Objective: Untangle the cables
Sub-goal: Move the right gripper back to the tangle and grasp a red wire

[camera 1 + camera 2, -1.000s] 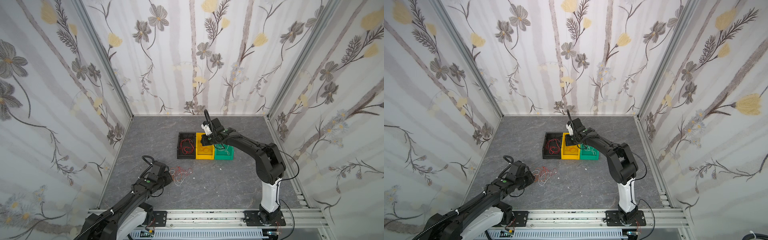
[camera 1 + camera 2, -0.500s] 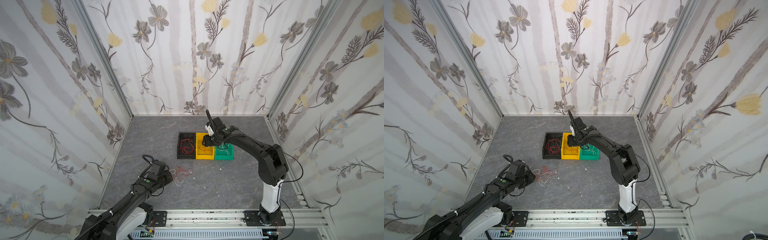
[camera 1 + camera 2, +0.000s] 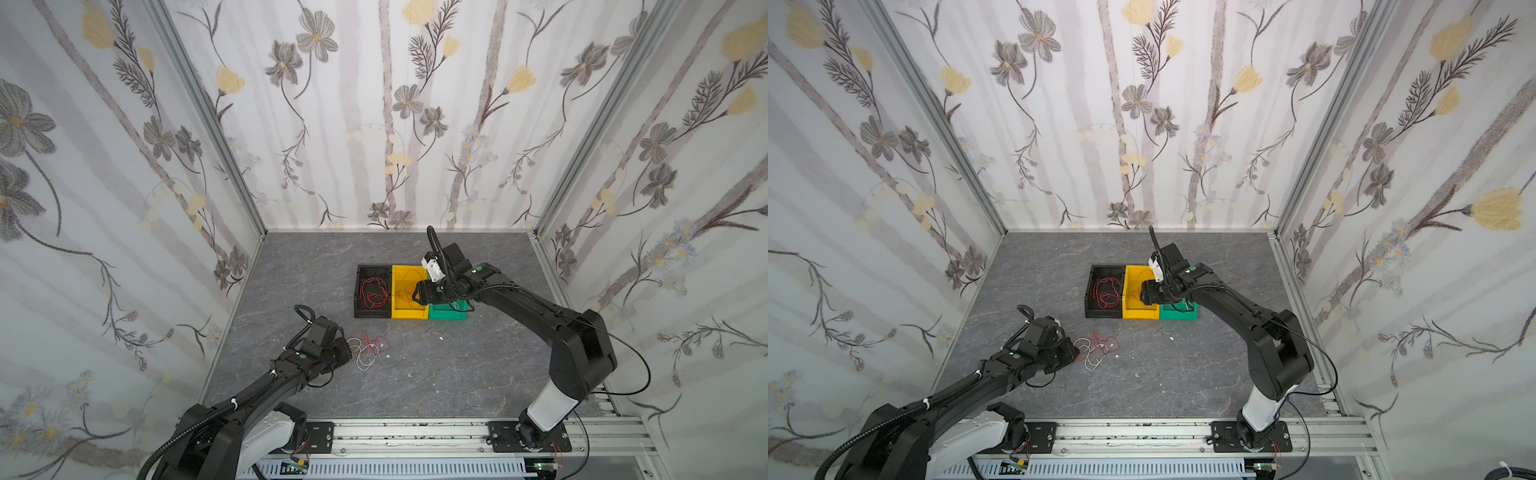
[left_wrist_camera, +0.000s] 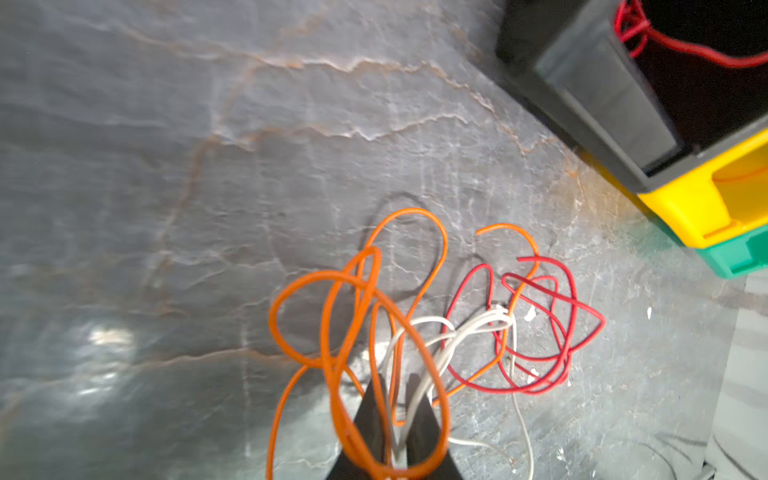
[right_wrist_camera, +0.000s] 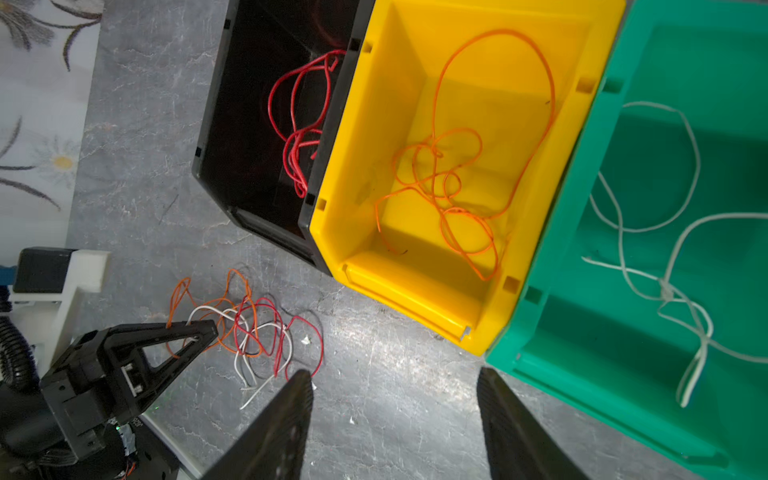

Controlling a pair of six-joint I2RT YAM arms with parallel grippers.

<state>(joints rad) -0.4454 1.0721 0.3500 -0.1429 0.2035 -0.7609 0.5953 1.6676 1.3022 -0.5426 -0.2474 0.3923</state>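
- The cables [image 3: 368, 349] lie as a loose tangle of orange, red and white loops on the grey table [image 3: 457, 374], in the near left part, just in front of the left arm.
- The left gripper [image 4: 395, 382] sits low at the left edge of this tangle. Its jaws are pressed almost together and pinch white strands, and an orange loop goes around the fingers [image 4: 370, 415].
- Three bins stand in one row further back, with their side walls touching: the black bin [image 3: 357, 291] on the left, the yellow bin [image 3: 409, 312] in the middle, the green bin [image 3: 446, 313] on the right.
- A red cable [image 5: 295, 124] lies inside the black bin, an orange cable [image 5: 449, 178] inside the yellow bin, and a white cable [image 5: 665, 291] inside the green bin.
- The right gripper [image 5: 395, 374] hangs above the near part of the yellow bin. Its jaws are spread wide and nothing is between them.
- A strip of bare table separates the tangle from the near edge of the black bin.
- To the right of the tangle the table is open up to the right wall, with only some small white scraps [image 3: 439, 338] on it.
- The left arm lies close to the left wall.
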